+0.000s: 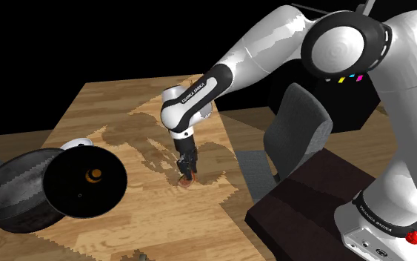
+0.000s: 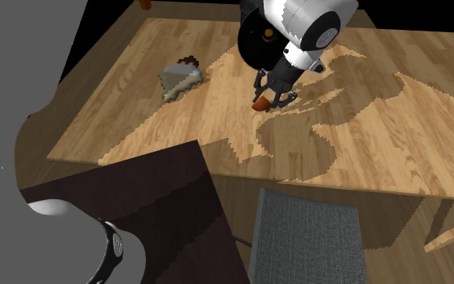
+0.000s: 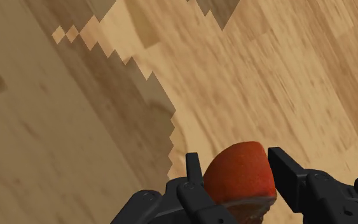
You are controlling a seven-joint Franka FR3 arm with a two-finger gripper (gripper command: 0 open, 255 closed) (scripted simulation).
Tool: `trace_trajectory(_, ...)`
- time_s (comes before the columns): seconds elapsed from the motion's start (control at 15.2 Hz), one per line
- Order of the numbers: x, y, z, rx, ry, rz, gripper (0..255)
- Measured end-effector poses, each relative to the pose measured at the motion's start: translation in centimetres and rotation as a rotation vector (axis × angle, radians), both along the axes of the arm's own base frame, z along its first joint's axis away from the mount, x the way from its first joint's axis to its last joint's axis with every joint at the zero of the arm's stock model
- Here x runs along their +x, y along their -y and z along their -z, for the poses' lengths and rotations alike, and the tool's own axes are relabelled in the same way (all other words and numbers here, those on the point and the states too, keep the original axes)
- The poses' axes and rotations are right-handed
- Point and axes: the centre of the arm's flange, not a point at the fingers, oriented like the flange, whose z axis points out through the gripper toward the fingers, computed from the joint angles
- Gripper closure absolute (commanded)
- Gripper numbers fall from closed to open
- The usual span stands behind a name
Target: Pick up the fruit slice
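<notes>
The fruit slice (image 3: 241,172) is a red-orange wedge with a rounded back. It sits between my gripper's (image 3: 234,175) two black fingers, and both fingers press against its sides. In the shoulder view the gripper (image 1: 189,175) points down at the wooden table (image 1: 110,104), with the slice (image 1: 188,180) at its tips just above the wood, near the table's right edge. The second exterior view shows the gripper (image 2: 270,95) over the table's middle, with the slice (image 2: 260,102) poking out beneath it. Whether the slice still touches the wood I cannot tell.
A large dark pan (image 1: 18,194) and a round black disc with an orange spot (image 1: 85,182) stand at the table's near left, with a small white object (image 1: 77,143) behind them. A grey wedge-shaped item (image 2: 180,79) lies on the wood. A grey chair (image 1: 300,133) stands beside the table.
</notes>
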Motion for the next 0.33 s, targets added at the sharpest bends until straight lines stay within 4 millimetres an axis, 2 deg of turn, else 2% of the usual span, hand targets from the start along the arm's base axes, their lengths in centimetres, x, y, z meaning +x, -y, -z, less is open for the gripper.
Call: trace_trajectory(0.33,-0.1,0.0,-2.4,0.000,0.000,0.000,255)
